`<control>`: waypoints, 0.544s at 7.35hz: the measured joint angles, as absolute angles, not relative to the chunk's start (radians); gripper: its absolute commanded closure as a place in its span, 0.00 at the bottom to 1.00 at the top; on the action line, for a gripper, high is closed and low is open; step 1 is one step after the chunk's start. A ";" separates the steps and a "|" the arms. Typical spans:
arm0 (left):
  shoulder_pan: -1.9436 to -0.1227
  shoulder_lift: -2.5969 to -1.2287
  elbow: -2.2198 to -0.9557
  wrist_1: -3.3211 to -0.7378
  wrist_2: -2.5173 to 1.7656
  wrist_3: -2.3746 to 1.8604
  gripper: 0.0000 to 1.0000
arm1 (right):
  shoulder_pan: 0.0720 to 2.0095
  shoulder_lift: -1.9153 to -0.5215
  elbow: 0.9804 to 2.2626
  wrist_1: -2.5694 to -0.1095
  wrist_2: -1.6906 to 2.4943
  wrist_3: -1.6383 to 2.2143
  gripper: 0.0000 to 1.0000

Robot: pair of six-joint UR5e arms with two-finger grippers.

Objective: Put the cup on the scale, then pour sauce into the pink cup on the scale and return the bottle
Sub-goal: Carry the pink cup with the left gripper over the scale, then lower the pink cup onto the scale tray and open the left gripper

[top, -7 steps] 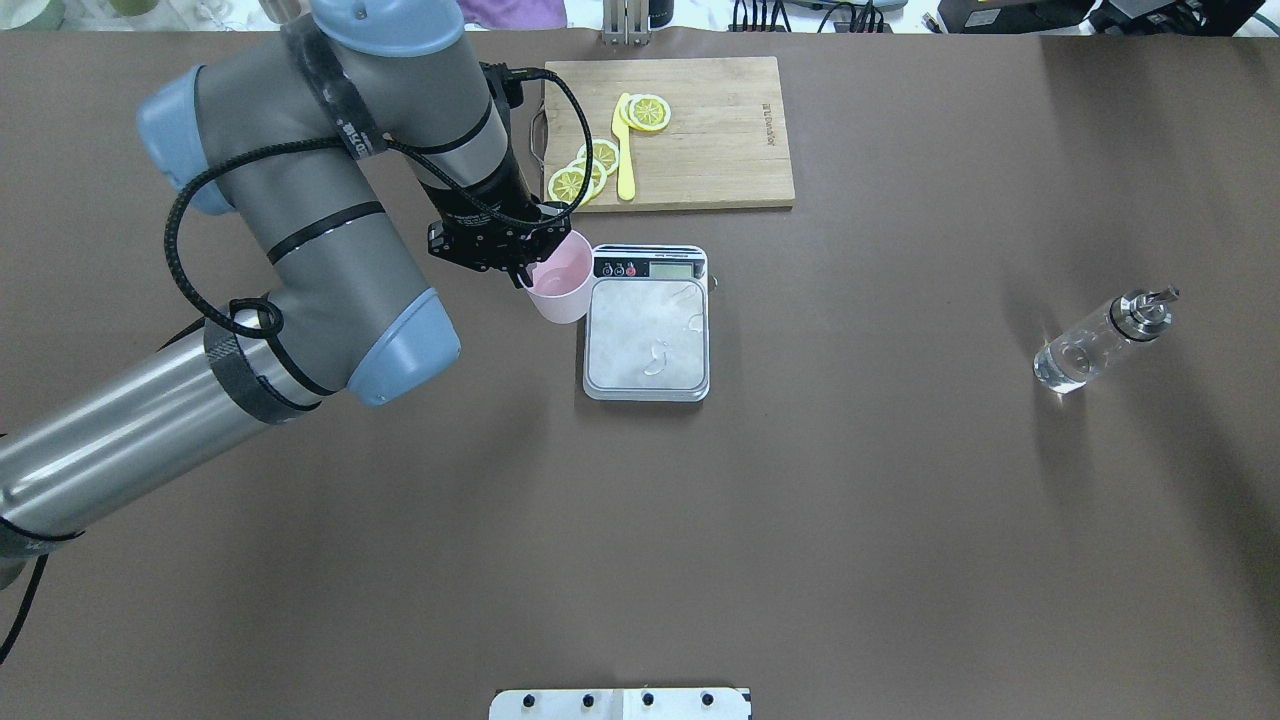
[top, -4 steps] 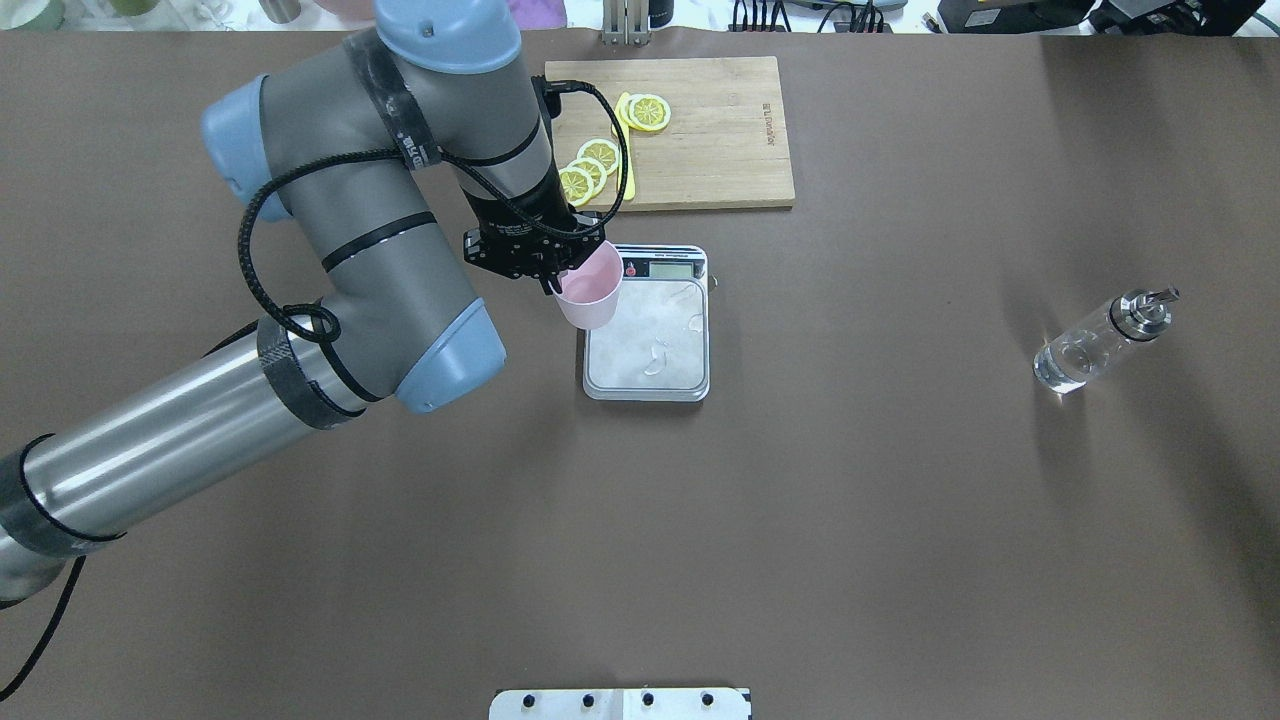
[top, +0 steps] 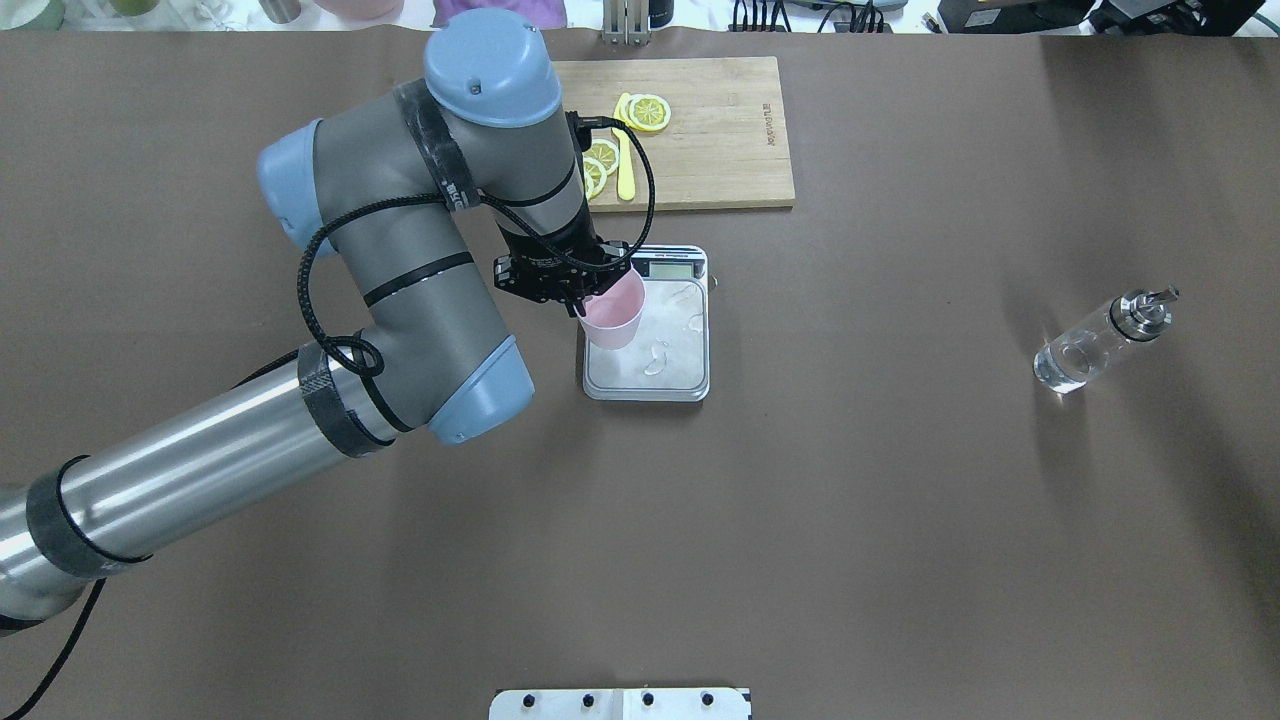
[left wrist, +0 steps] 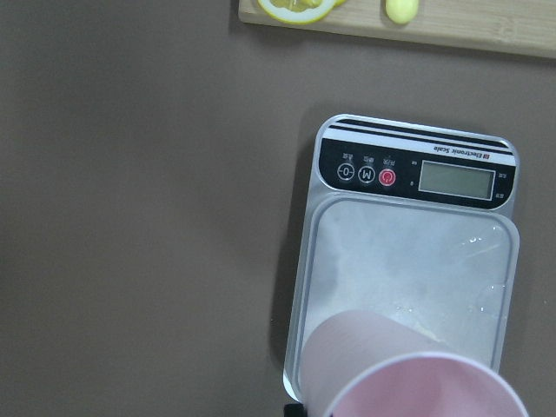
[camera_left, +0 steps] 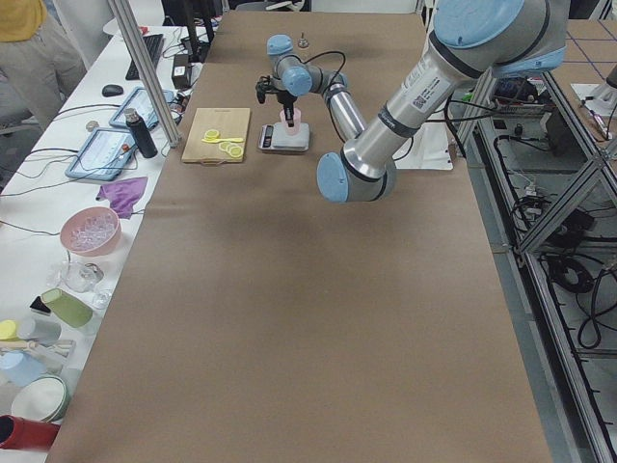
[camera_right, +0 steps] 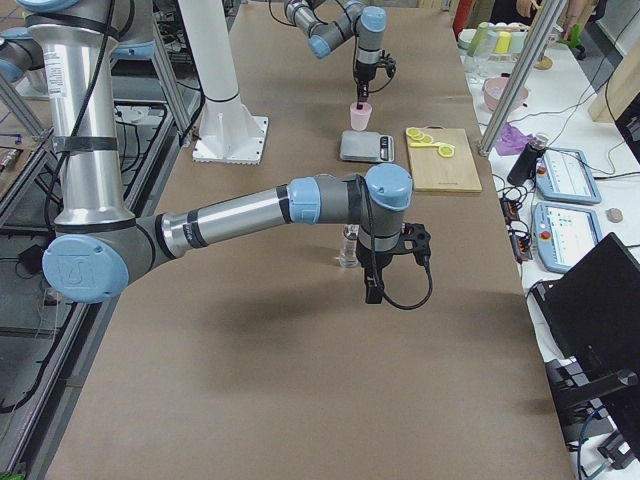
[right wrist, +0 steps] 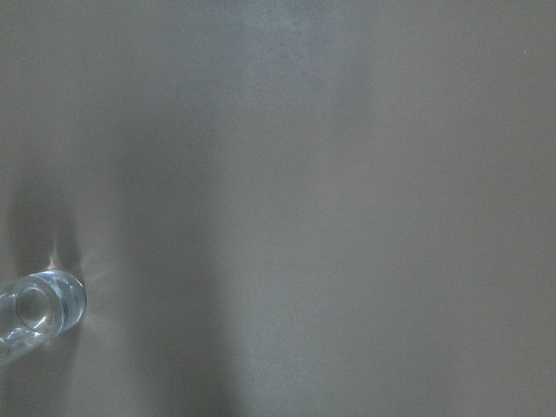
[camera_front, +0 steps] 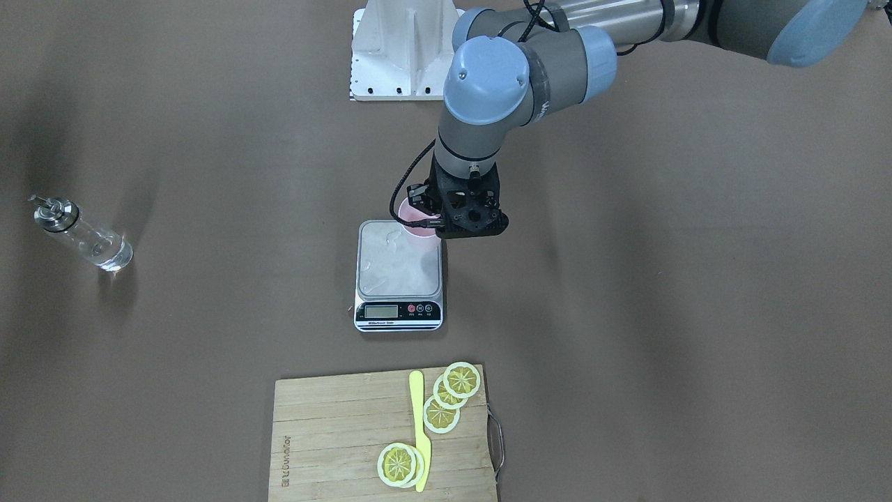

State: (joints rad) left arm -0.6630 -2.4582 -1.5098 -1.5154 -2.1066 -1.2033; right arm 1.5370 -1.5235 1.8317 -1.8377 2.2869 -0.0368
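"Pink cup (top: 615, 315) first: where is it?" the desk asks.

"Held upright by the left end effector (top: 580, 300), whose fingers are closed on the rim's left side," the photographer answers. "It hangs over the left part of the steel plate of the scale (top: 660, 350). Its base does not touch the plate yet."

"And the bottle?"

"The clear glass bottle (top: 1100, 343) stands on the brown surface (top: 850, 520), well to the right of the scale, its steel cap and spout uppermost. The right end effector (camera_right: 371, 292) hangs near it, seen only from the surface's right end; whether it is open or closed cannot be told."

"What else is in shot?"

"On the far side of the scale, just beyond its display strip, a wooden cutting board (top: 720, 140) carries lemon slices (top: 648, 112) and a yellow knife (top: 626, 175)."
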 measured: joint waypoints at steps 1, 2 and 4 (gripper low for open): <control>-0.658 -2.458 -1.489 -1.551 -2.103 -1.205 1.00 | 1.537 -1.524 1.832 -1.838 2.286 -0.037 0.00; -0.655 -2.458 -1.478 -1.569 -2.097 -1.205 1.00 | 1.537 -1.525 1.833 -1.838 2.286 -0.037 0.00; -0.648 -2.457 -1.456 -1.610 -2.063 -1.206 1.00 | 1.537 -1.525 1.833 -1.838 2.286 -0.037 0.00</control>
